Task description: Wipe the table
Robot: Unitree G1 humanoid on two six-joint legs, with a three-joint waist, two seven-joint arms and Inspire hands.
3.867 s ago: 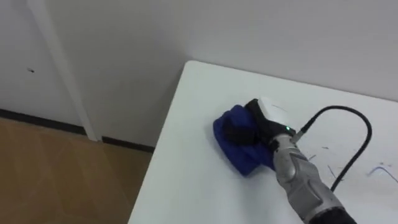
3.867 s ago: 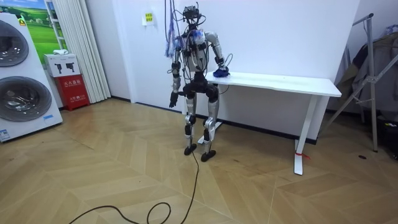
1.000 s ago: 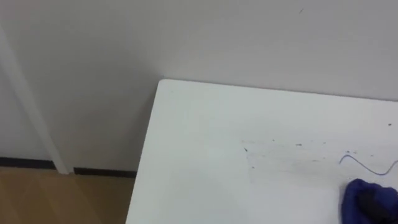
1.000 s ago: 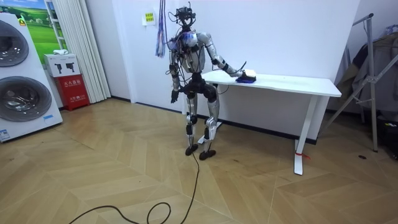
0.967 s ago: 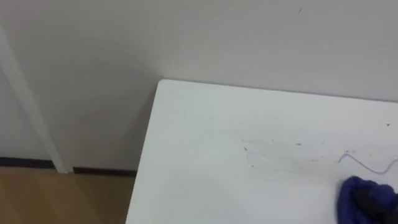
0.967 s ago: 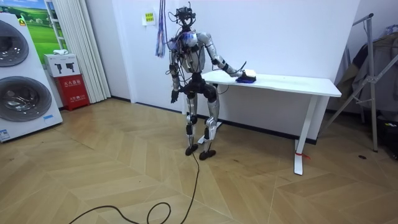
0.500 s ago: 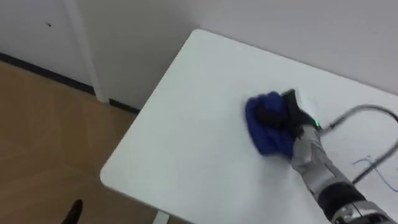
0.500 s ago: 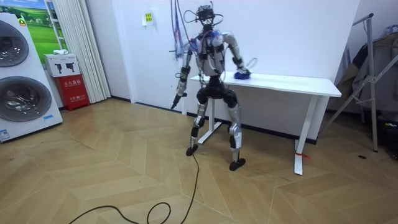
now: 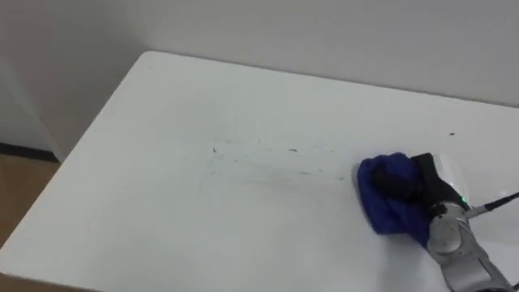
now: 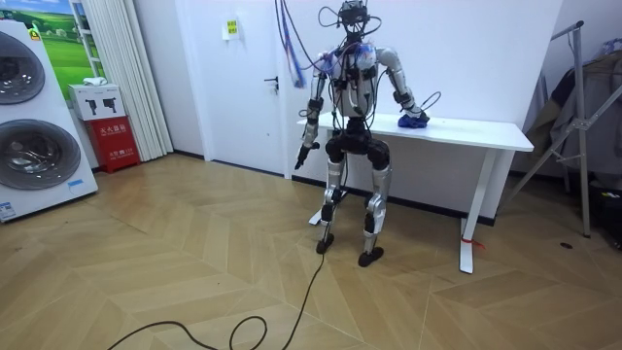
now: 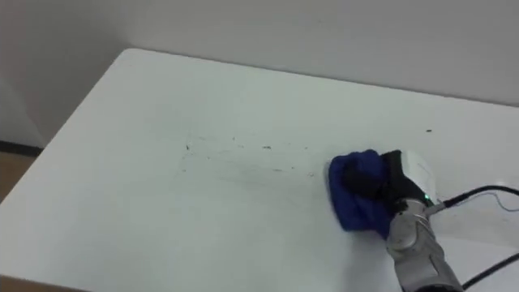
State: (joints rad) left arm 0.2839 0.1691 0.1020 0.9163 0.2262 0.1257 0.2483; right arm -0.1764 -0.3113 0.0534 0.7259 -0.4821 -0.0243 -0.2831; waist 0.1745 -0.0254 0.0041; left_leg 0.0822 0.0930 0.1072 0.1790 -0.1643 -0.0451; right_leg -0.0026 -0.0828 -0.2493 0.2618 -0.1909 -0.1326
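White wall [image 9: 324,32] backs the long white counter [image 9: 122,186], which stands on a wooden floor [image 10: 194,262]. The robot faces the counter's front edge, near the counter end closer to the door [image 10: 243,87]. On the counter, toward its right side as the robot looks down, lies a bunched blue cloth [image 9: 383,203]. The right hand [image 9: 428,188] sits on top of it with its dark fingers [image 9: 397,188] curled down into the folds, pinching the cloth against the counter. That hold looks chosen so the cloth travels with the hand rather than slipping out from under it, and the low forearm suggests weight leaned onto the counter. Across the counter's middle, just beside the cloth on the side toward the counter's left end, runs a thin scatter of dark specks [image 9: 268,154] within a faint smeared patch. One more speck [image 9: 452,135] sits nearer the counter's back edge. With the cloth at the edge of that patch, I judge the wiping to be midway, since the marks are not yet gone. The next stroke would need to sweep across them toward the counter's left end, with even pressure so the bunched cloth doesn't roll off the fingers. The left hand [image 10: 302,157] hangs beside the robot's hip, in front of the counter and away from the work, likely kept free for balance; it is spread open.
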